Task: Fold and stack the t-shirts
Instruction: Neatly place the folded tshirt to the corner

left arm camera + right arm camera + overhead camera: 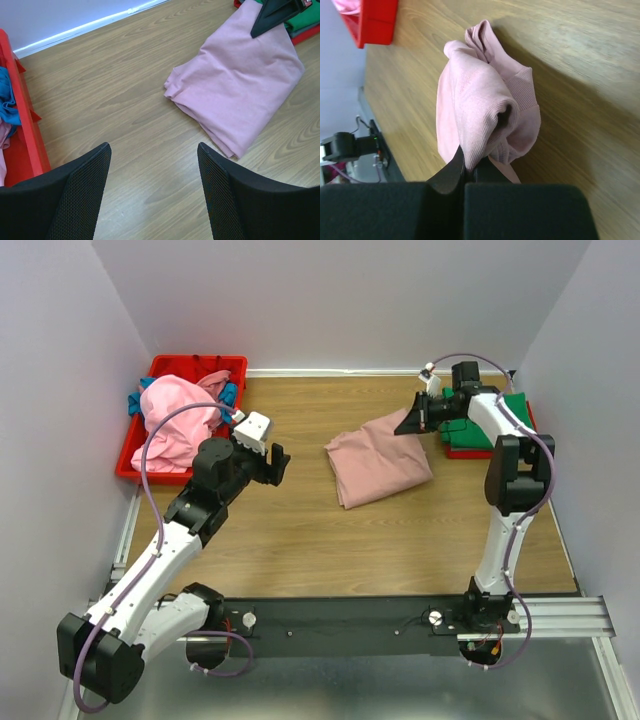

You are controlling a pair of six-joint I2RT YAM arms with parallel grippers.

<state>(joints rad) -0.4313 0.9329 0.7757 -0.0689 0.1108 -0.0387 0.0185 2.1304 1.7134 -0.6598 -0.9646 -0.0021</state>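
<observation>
The desk was a wood-grain top boxed in by pale walls on three sides. Your two arms rose from its near edge at the bottom of the overhead view.

A little right of centre in that view lay the dusty-pink t-shirt, folded into a rough rectangle with most of it flat on the wood. Your right fingers were pressed together on its upper right corner. The right wrist view showed a ribbed, bunched edge of the pink cloth pinched between them and raised off the desk, the rest trailing down to the surface. Just beyond, near the right edge of the overhead view, a folded green t-shirt sat partly hidden behind your right arm.

Your left fingers stood wide apart with nothing between them. They hovered over bare wood left of the dusty-pink t-shirt and apart from it. In the left wrist view that shirt filled the upper right of the frame.

In the upper left of the overhead view, the red bin sat in the corner by the walls. It held a heaped brighter pink t-shirt that stayed inside its front rim. A blue t-shirt showed at the edges of the heap.
</observation>
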